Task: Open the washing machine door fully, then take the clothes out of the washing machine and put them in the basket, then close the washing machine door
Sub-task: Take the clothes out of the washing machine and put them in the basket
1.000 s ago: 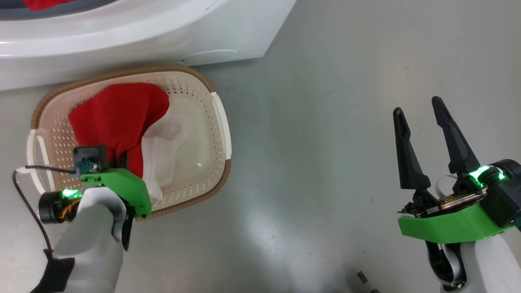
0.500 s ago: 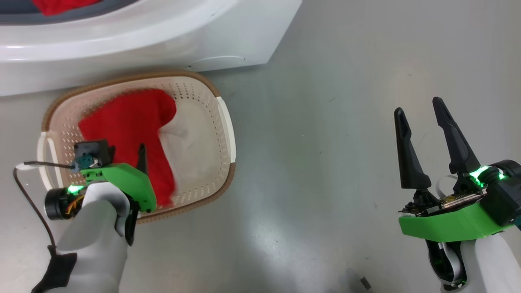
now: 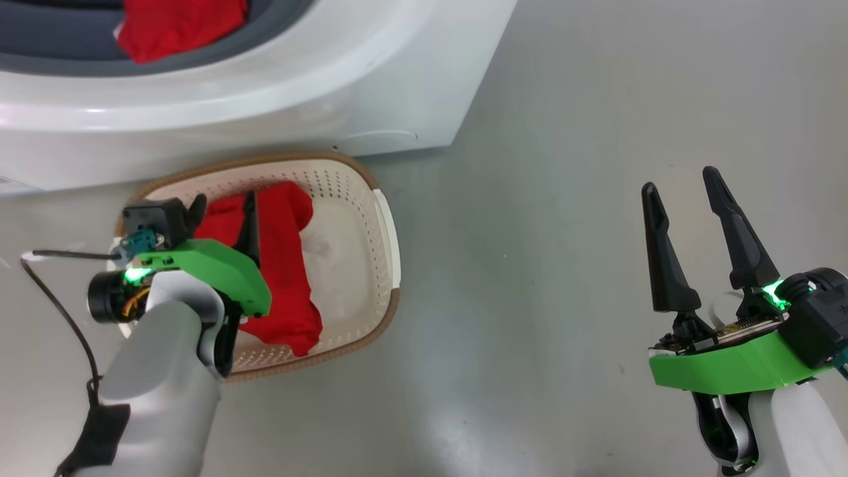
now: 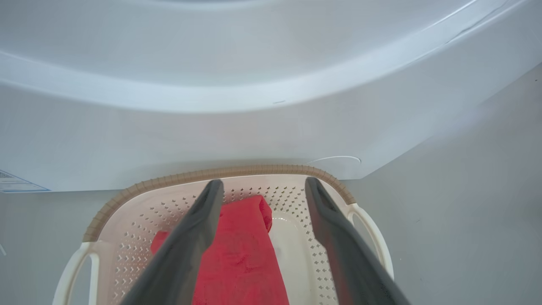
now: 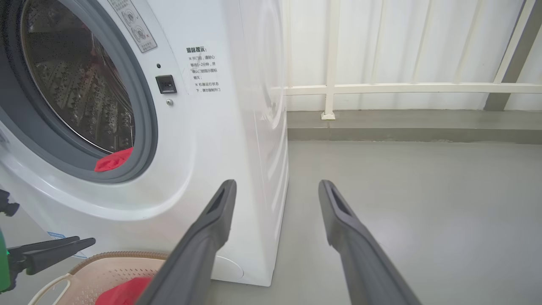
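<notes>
The cream basket (image 3: 388,228) stands on the floor against the white washing machine (image 3: 371,86). A red garment (image 3: 286,265) lies in it. My left gripper (image 3: 224,215) hovers open just above that garment, holding nothing; its wrist view looks between the fingers (image 4: 263,184) onto the red cloth (image 4: 245,254). More red clothes (image 3: 179,26) rest on the grey gasket (image 5: 144,127) at the drum mouth. My right gripper (image 3: 679,182) stands open over bare floor to the right. The washing machine door is out of view.
The machine's right corner (image 5: 271,254) ends beside grey floor (image 3: 563,265). A white railing and wall (image 5: 402,87) stand behind it. A blue label (image 4: 12,184) sits low on the machine's front. The left gripper's fingers (image 5: 55,252) show above the basket (image 5: 114,258).
The left gripper has opened and let the red garment drop into the basket, then lifted a little. The head camera has tilted up, showing more of the machine. The right gripper is unchanged.
</notes>
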